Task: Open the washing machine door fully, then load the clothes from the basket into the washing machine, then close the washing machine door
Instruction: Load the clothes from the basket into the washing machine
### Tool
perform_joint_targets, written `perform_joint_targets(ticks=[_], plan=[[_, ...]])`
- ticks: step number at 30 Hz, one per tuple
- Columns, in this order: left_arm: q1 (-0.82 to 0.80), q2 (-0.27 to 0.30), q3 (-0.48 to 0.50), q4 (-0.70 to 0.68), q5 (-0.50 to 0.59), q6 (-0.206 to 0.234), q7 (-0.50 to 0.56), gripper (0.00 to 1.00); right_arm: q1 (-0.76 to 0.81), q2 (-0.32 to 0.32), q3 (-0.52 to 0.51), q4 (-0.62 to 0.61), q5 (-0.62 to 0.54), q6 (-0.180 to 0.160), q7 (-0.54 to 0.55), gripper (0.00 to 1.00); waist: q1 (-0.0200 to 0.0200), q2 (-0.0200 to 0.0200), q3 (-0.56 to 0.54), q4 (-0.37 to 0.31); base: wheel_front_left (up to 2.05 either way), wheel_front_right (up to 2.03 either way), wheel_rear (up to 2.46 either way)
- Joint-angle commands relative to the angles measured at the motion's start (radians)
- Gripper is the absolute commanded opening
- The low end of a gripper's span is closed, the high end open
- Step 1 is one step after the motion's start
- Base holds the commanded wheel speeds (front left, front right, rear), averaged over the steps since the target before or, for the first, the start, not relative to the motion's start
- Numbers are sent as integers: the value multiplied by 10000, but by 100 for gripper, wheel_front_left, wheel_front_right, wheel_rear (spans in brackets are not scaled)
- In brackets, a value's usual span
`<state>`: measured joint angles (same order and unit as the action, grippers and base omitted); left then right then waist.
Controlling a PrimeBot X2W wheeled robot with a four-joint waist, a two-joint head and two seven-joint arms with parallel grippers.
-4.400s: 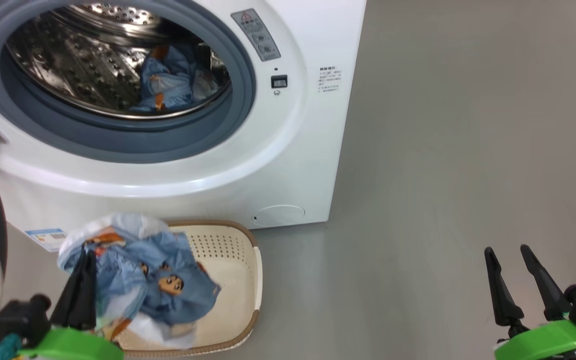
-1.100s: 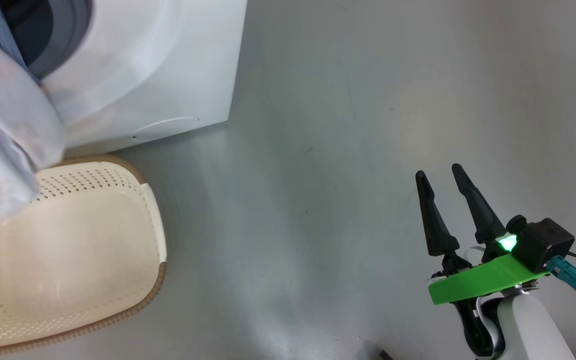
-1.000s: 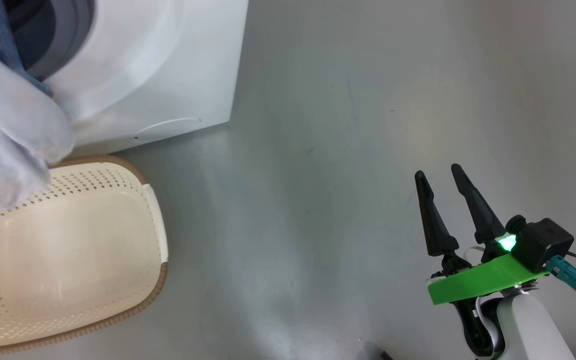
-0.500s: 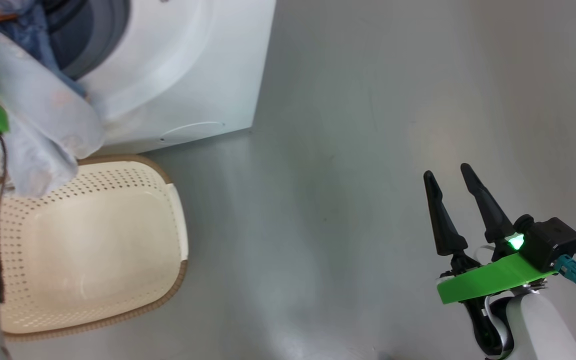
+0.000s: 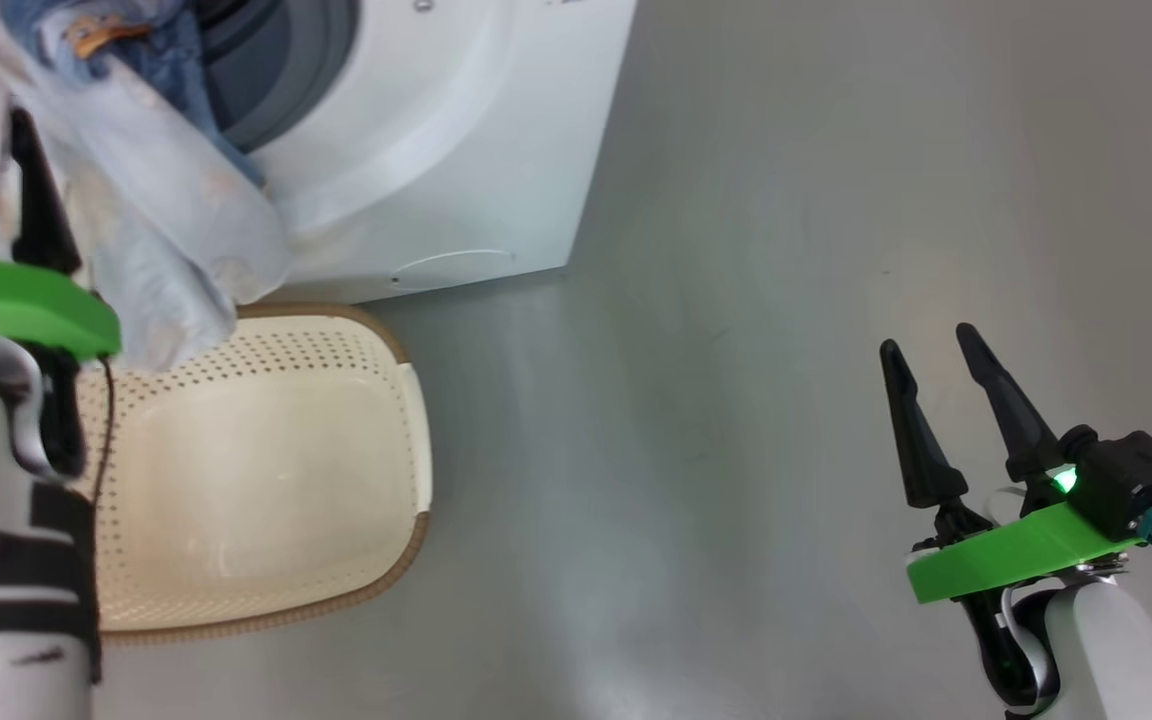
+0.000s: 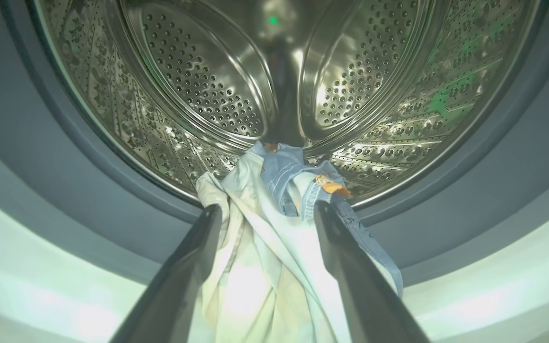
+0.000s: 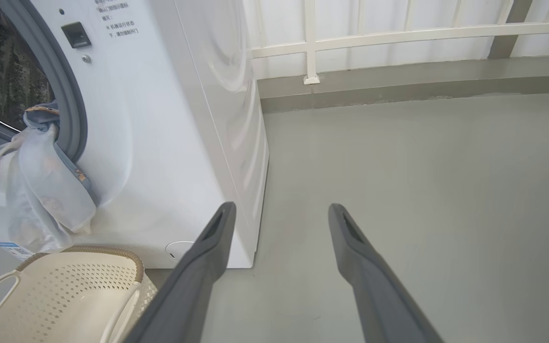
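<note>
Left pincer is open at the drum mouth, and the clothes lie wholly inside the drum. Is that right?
Not quite. The left pincer is open at the drum mouth, but the clothes are only partly inside: the right wrist view shows them hanging out over the grey gasket and down the white front of the washing machine.

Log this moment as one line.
left gripper: open, facing drum | clothes: draped over gasket, hanging out | basket: beneath hanging cloth | right gripper: open, holding nothing
</note>
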<state>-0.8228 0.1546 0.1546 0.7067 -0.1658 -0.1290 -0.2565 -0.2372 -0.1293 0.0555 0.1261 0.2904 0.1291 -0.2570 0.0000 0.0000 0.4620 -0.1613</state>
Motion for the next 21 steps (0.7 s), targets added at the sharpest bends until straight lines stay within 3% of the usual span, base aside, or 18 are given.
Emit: perform_joint_targets(ticks=[1,21], plan=[[419,284,223,-469,-151,-12,-53,100,31,-132,159,-213,-108,16,-48,100,0,0,-13,164,0,0,0],[4555,-375,-157,-3573,-466,-16,-53,100,209,-398,-47,-206,-145,16,-48,100,0,0,-295,811,0,0,0]])
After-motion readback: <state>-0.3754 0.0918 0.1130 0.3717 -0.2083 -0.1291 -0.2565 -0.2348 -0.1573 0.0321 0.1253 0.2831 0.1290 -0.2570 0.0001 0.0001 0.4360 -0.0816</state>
